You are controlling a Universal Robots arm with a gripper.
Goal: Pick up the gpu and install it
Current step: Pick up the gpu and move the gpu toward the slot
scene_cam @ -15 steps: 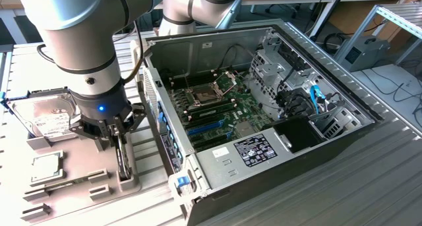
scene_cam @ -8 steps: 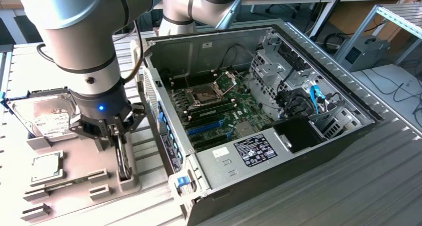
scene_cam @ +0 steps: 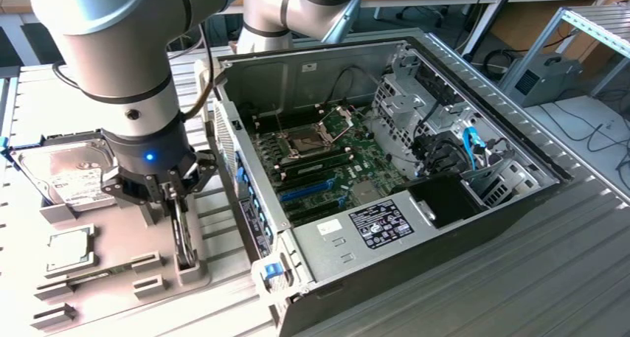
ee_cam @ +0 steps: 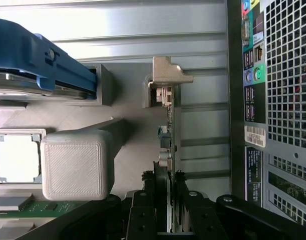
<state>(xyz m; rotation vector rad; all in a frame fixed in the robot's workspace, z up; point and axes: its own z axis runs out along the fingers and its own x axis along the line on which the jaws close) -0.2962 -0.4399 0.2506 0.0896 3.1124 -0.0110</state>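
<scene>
Fingers (ee_cam: 144, 212) of the gripper (scene_cam: 170, 204) are pressed against both faces of the gpu (ee_cam: 164, 137), a thin dark card standing on edge in a slotted holder (scene_cam: 189, 267) on the grey parts tray (scene_cam: 118, 226). In the exterior view it sits at about eight o'clock from the open computer case (scene_cam: 521, 197). The hard drive (scene_cam: 69, 176) lies at ten o'clock from the gripper and the CPU chip (scene_cam: 69, 247) at eight o'clock, both well apart from the card. The card's end bracket (ee_cam: 169, 72) appears seated in the holder, so the pick looks best done as a straight pull along the card's own plane, without twist or tilt that could bind the edge in its slot. The grip appears centred on the upper edge, which should keep the card level. The case wall (scene_cam: 229, 141), just beside the tray at three o'clock, leaves little room for sideways drift.
</scene>
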